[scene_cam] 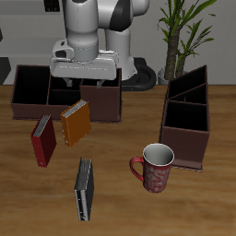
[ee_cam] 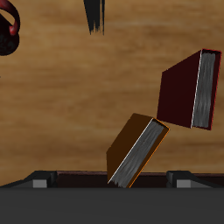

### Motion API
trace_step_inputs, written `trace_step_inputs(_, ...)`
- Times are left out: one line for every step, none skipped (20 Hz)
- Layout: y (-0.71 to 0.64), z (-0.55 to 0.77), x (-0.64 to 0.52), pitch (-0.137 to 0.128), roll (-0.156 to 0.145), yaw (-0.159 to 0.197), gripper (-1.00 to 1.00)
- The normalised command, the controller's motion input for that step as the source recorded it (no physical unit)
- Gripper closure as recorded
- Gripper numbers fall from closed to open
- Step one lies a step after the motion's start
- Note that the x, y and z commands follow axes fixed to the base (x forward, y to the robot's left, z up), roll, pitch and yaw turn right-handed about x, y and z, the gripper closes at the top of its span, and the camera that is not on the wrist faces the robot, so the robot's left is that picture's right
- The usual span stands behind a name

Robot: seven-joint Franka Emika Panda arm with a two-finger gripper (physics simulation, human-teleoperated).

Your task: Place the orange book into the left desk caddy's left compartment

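Note:
The orange book [scene_cam: 75, 123] stands upright on the table in front of the wide caddy; it also shows in the wrist view [ee_cam: 131, 149], with pale page edges along one side. My gripper [scene_cam: 82, 85] hangs open and empty above and just behind the book, over the wide caddy's front wall; its fingers [ee_cam: 35, 181] stand wide apart. The left desk caddy [scene_cam: 187, 124] stands end-on, far across the table from the book. Its left compartment [scene_cam: 187, 89] is a narrow slot at the taller far end.
A red book [scene_cam: 43, 140] [ee_cam: 188, 87] lies beside the orange one. A dark grey book [scene_cam: 84, 189] [ee_cam: 94, 13] lies near the front edge. A red patterned mug [scene_cam: 155, 168] stands between the books and the left caddy. The wide caddy [scene_cam: 32, 92] stands at the back.

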Motion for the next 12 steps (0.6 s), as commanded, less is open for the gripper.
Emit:
trace_step_inputs(-0.46, -0.38, -0.07, -0.002, -0.066, -0.100, -1.00)
trace_step_inputs(-0.42, -0.36, -0.13, -0.023, -0.059, -0.072, -1.00)
trace_step_inputs(0.14, 0.00, 0.00, 0.000, 0.000, 0.000, -1.00)
trace_step_inputs(-0.88, -0.64, -0.14, -0.066, -0.216, -0.158, -1.00)
trace_step_inputs(0.14, 0.01, -0.02, 0.000, 0.000, 0.000, -1.00)
trace_step_inputs(-0.35, -0.43, -0.17, -0.032, -0.024, -0.148, -1.00)
trace_step_inputs(-0.14, -0.32, -0.07, -0.034, -0.039, 0.044, -1.00)
trace_step_inputs(-0.22, -0.23, -0.12, -0.030, -0.072, -0.054, -1.00)
trace_step_inputs(-0.08, -0.18, -0.07, -0.016, 0.032, -0.145, -1.00)
trace_step_inputs(-0.13, -0.27, -0.05, -0.015, -0.019, -0.014, -1.00)
trace_step_inputs(-0.17, -0.30, 0.04, -0.009, -0.082, -0.038, -1.00)
trace_step_inputs(-0.13, -0.30, 0.05, 0.016, -0.017, -0.062, -1.00)
